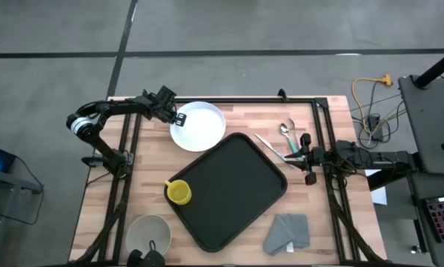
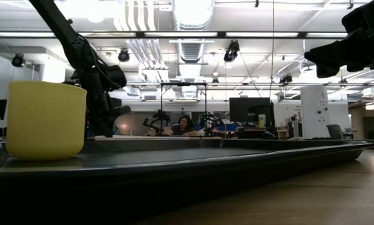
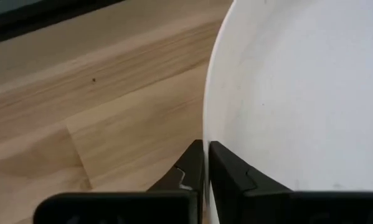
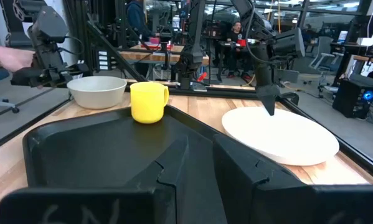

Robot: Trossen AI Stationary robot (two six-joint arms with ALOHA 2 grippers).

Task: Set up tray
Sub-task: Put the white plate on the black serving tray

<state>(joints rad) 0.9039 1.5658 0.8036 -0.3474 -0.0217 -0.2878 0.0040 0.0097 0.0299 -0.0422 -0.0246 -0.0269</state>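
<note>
The black tray (image 1: 236,189) lies slantwise mid-table, with a yellow cup (image 1: 179,192) standing upright inside its left corner. A round white plate (image 1: 199,124) lies on the wood just beyond the tray's far-left side. My left gripper (image 1: 180,119) is at the plate's left rim, shut on it. My right gripper (image 1: 297,157) hovers off the tray's right corner, pointing toward the table's left edge over the tray (image 4: 111,146), with its fingers a little apart and nothing between them. In the low view the cup (image 2: 46,119) stands on the tray (image 2: 174,165). My left gripper (image 3: 205,144) pinches the plate's left rim (image 3: 206,124) between its two fingers, one finger (image 3: 189,165) outside over the wood, the other (image 3: 233,171) over the plate's inner face. It comes slanting down from the table's left. The plate (image 4: 279,134) seems to lie on the table.
A spoon and fork (image 1: 285,133) lie on the wood by the far-right side of the tray, close to my right gripper. A grey cloth (image 1: 288,231) lies near the right front corner, and a pale bowl (image 1: 149,231) near the left front. Black frame rails run along the table's sides.
</note>
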